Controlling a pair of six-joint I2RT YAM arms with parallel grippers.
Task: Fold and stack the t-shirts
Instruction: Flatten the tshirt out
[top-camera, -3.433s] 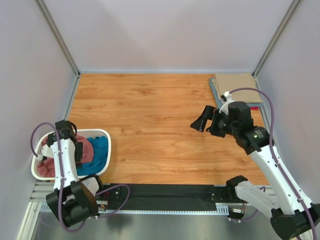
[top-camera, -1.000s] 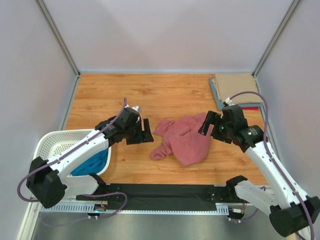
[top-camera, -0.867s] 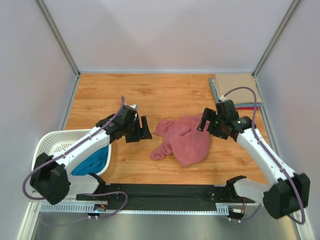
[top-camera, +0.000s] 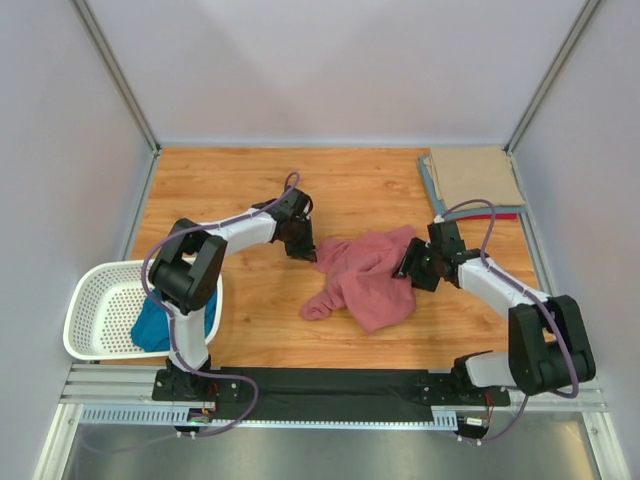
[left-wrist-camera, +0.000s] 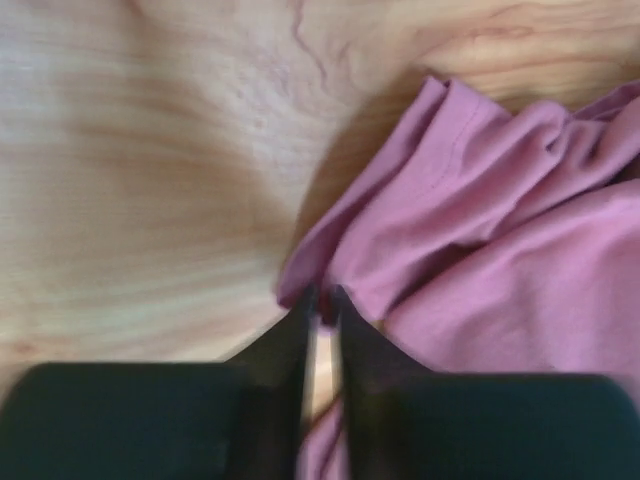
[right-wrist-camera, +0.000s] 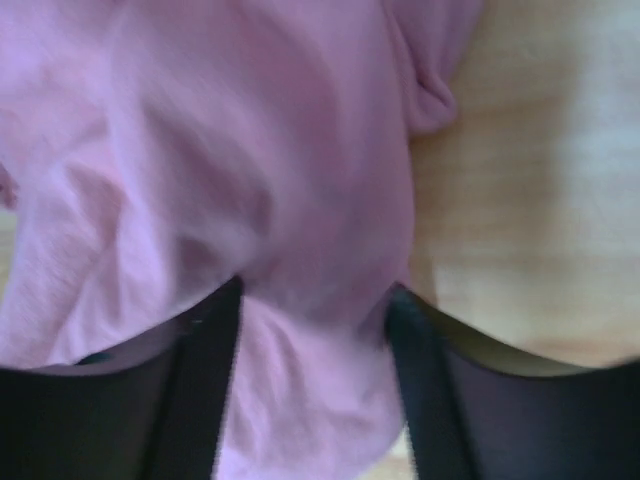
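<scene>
The rose t-shirt lies crumpled mid-table, well to the right of the basket. The left gripper sits at its far-left edge with its fingers nearly pressed together, seemingly pinching a hem fold, though blur hides how much cloth they have. The right gripper straddles the right edge, jaws spread around a bunch but not nipping it. Each side should take a single layer, then both lift and draw apart evenly to spread the shirt flat.

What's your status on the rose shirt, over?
Left hand pinching rose t-shirt edge. Right hand open, straddling its other side. Nothing in the way.
</scene>
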